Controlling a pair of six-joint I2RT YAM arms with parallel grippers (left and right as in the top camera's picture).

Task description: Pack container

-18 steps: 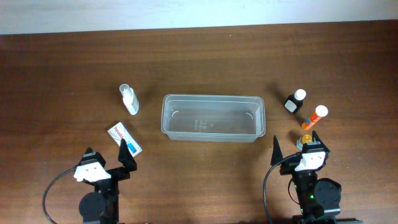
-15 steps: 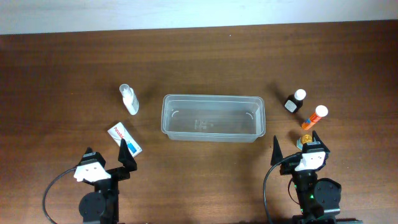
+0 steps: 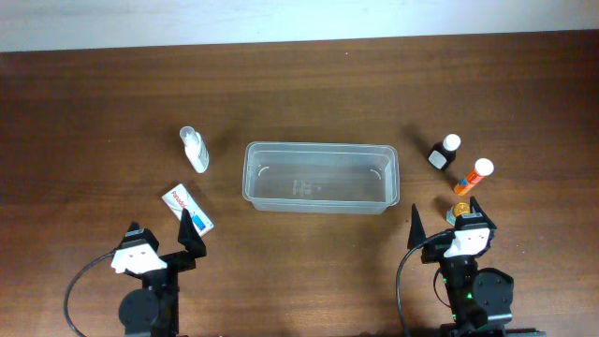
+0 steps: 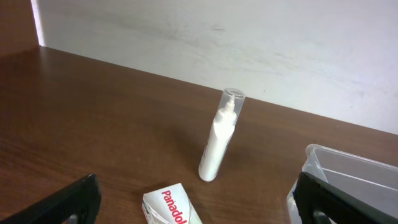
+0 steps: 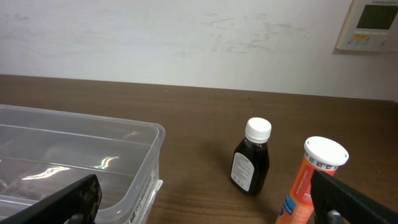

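Observation:
The clear plastic container (image 3: 321, 147) stands empty at the table's middle; it also shows in the left wrist view (image 4: 351, 163) and the right wrist view (image 5: 87, 127). A white spray bottle (image 3: 195, 150) stands to its left, with a white Panadol box (image 3: 186, 208) nearer me. A dark bottle with a white cap (image 3: 445, 152) and an orange tube (image 3: 474, 176) stand to its right. My left gripper (image 3: 165, 235) is open and empty just in front of the box (image 4: 171, 205). My right gripper (image 3: 445, 223) is open and empty in front of the orange tube (image 5: 308, 183).
A small orange-topped item (image 3: 459, 209) sits right at my right gripper's right finger, partly hidden. A white wall runs behind the table's far edge, with a wall panel (image 5: 372, 23) at the right.

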